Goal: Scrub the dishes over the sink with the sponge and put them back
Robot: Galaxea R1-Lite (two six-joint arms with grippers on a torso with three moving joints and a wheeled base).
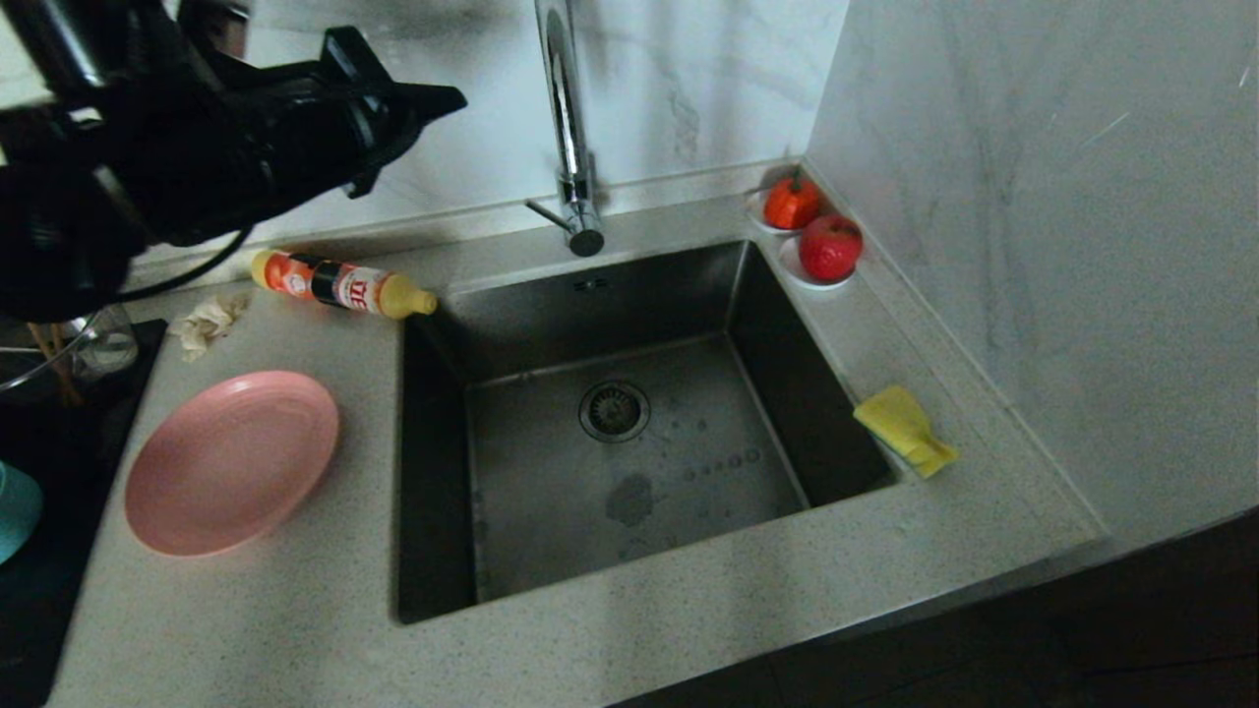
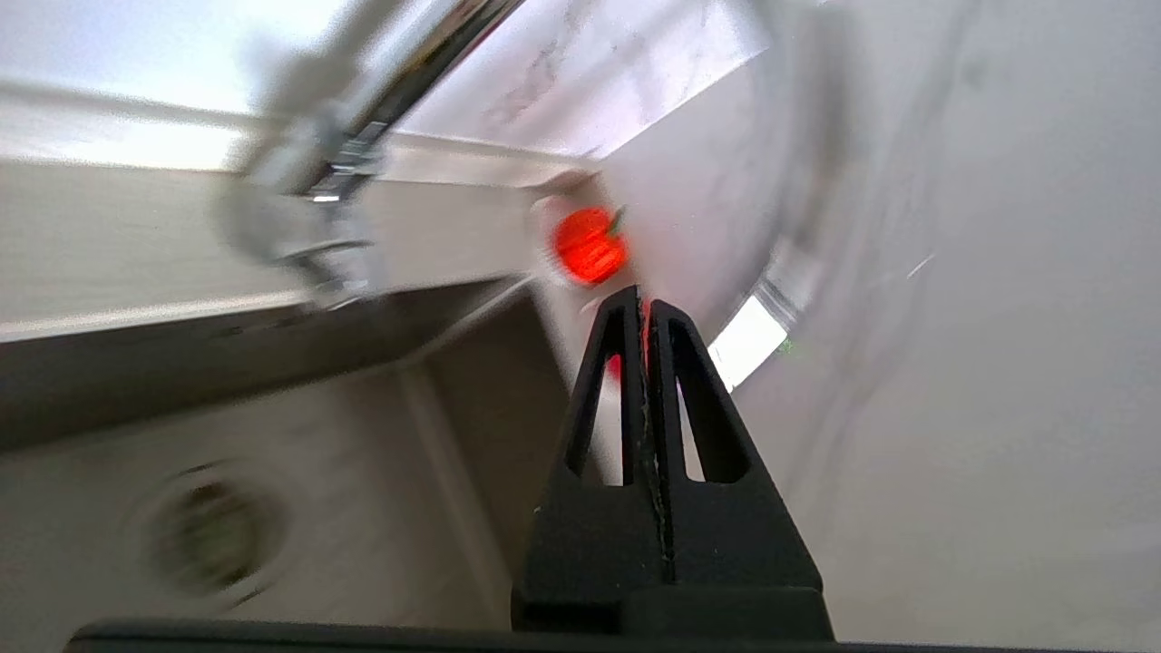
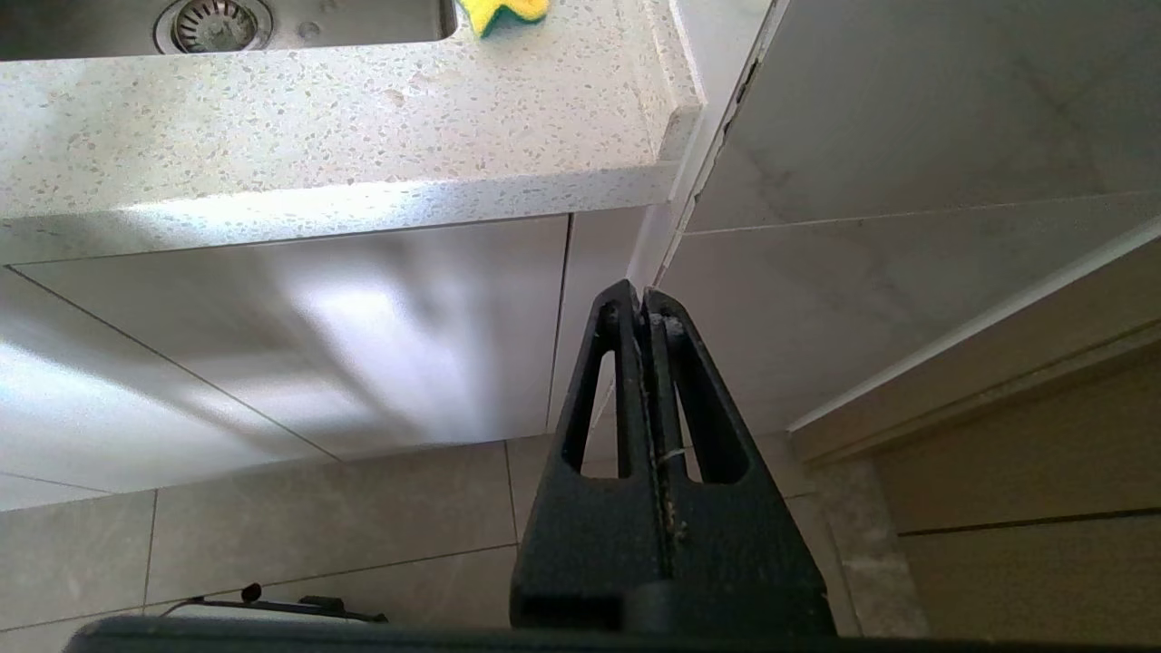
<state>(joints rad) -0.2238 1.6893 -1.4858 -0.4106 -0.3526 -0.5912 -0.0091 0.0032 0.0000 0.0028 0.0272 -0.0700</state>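
Note:
The pink plate (image 1: 231,462) lies flat on the counter left of the sink (image 1: 629,433). A sliver of the teal bowl (image 1: 15,511) shows at the left edge on a dark mat. The yellow sponge (image 1: 905,430) (image 3: 503,11) rests on the counter at the sink's right rim. My left gripper (image 1: 448,98) (image 2: 643,299) hangs high above the counter's back left, shut and empty, pointing toward the tap (image 1: 566,118) (image 2: 363,136). My right gripper (image 3: 642,297) is parked low in front of the cabinet, shut with nothing in it.
A yellow detergent bottle (image 1: 339,283) lies behind the sink's left corner, a beige rag (image 1: 207,323) beside it. A glass with chopsticks (image 1: 84,349) stands at far left. Two red fruits on saucers (image 1: 811,231) (image 2: 590,245) sit in the back right corner by the wall.

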